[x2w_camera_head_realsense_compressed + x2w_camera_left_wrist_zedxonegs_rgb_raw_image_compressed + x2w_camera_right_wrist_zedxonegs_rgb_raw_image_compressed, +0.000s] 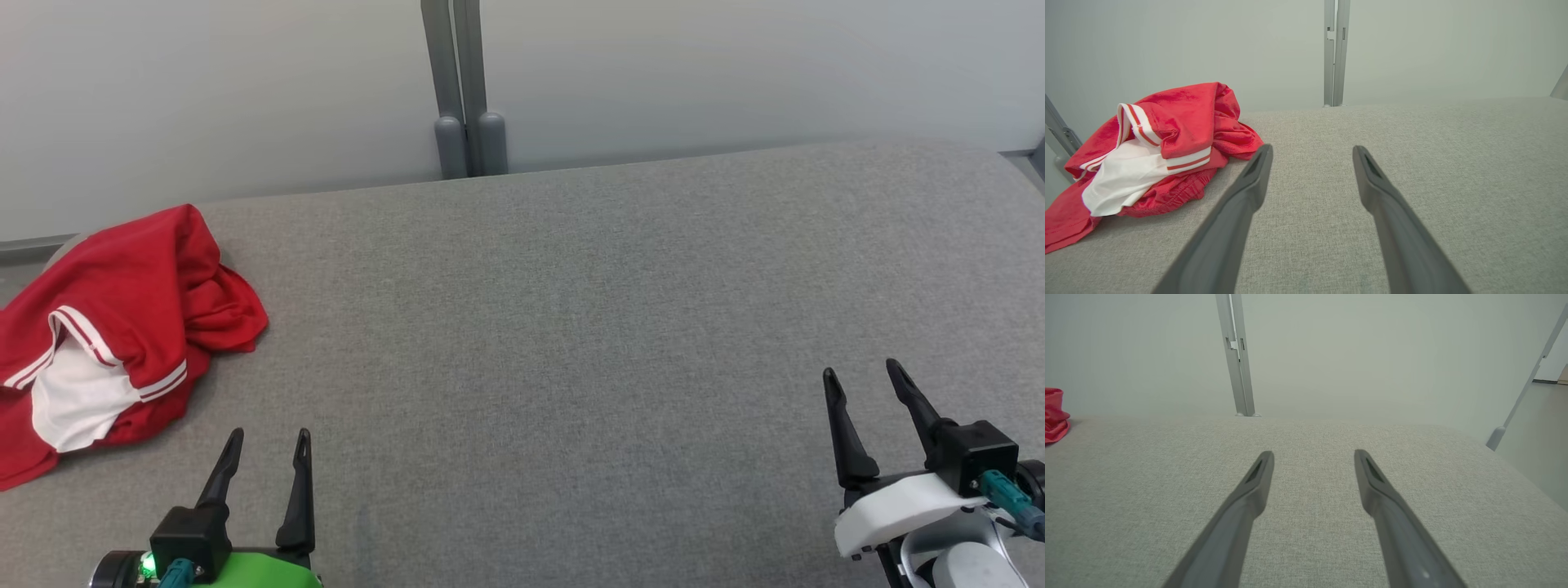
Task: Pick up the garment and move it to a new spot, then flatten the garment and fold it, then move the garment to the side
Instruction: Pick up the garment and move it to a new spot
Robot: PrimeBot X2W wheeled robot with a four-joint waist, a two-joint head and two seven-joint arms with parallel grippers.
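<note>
Red garment (122, 327) is seen crumpled at far left of grey table (571, 327), left gripper (269, 445) and right gripper (864, 377) are spread wide, nothing held

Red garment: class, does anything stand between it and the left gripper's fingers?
Nothing visible does. Bare grey fabric surface lies between the open left gripper and the crumpled red garment, which sits ahead to its left.
</note>
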